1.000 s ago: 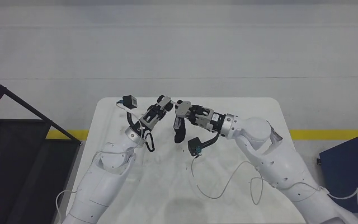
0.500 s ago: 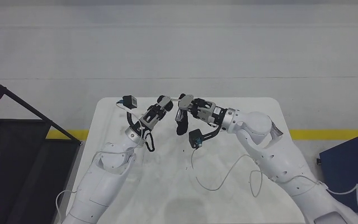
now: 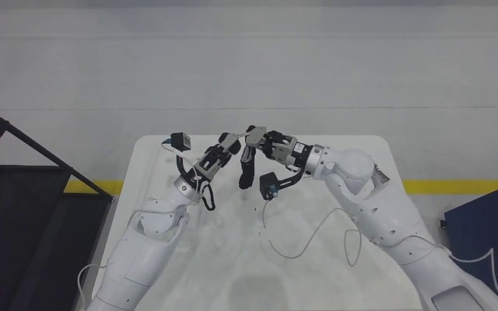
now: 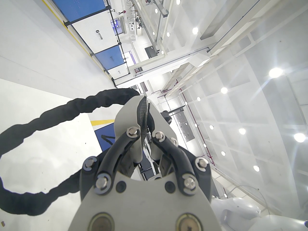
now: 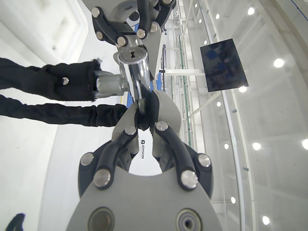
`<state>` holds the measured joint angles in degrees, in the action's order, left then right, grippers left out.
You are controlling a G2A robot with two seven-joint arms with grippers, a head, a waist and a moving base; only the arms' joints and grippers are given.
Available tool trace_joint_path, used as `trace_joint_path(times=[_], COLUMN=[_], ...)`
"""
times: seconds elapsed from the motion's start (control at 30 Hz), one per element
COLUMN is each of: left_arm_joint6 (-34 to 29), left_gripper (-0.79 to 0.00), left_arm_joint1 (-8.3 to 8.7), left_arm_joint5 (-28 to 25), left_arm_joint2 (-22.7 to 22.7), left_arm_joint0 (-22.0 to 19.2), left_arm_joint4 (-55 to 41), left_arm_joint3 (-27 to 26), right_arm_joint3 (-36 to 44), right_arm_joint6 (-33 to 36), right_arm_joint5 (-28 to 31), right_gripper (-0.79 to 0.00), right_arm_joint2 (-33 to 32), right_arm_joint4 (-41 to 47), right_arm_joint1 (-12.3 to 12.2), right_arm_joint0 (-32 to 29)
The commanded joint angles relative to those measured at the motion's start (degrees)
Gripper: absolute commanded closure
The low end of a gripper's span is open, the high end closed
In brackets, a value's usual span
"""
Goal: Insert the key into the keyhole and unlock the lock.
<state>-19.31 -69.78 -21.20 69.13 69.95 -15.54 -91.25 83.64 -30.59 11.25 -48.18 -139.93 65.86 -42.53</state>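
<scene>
Lock [image 5: 133, 78] first: one end of its shiny metal tube is pinched between the two fingers [image 5: 166, 111] of the right gripper [image 5: 142, 111]. Those fingers are squeezed tight on it. The keyhole [image 5: 132, 54] sits in the round face at the other end of the tube. Its slot shows as a small dark gap. A black cable [image 5: 48, 82] with a cloth cover joins the tube from the side.

The left gripper [image 4: 144, 108] is just beside the keyhole end of the tube. Its fingers [image 4: 127, 118] are closed too, on a thin silvery piece [image 4: 143, 114]. I cannot tell if that piece is the key.

Seen from above, the two grippers meet tip to tip over the far part of the white table [image 3: 350, 264]. The lock is between them, and its black cable hangs down below. A thin white wire [image 3: 311, 241] trails over the table by the right arm. A yellow line [image 3: 440, 186] runs along the floor beside the table.
</scene>
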Motion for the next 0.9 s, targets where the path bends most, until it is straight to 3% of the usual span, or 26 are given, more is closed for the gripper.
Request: trace_joint_path(times=[0.0, 0.5, 0.87], left_arm_joint6=[0.0, 0.0, 0.0], left_gripper=[0.000, 0.000, 0.000], left_arm_joint1=[0.00, 0.00, 0.00], left_arm_joint5=[0.0, 0.0, 0.0], left_arm_joint2=[0.0, 0.0, 0.0], left_arm_joint0=[0.0, 0.0, 0.0], left_arm_joint4=[0.0, 0.0, 0.0], left_arm_joint3=[0.0, 0.0, 0.0], right_arm_joint3=[-0.7, -4.1, 1.3], right_arm_joint6=[0.1, 0.5, -0.1], right_arm_joint5=[0.0, -1.0, -0.3], right_gripper=[0.000, 0.000, 0.000], right_arm_joint2=[0.3, 1.4, -4.9], right_arm_joint4=[0.3, 0.0, -3.0], right_arm_joint1=[0.2, 1.7, -0.6], right_arm_joint0=[0.4, 2.6, -3.2])
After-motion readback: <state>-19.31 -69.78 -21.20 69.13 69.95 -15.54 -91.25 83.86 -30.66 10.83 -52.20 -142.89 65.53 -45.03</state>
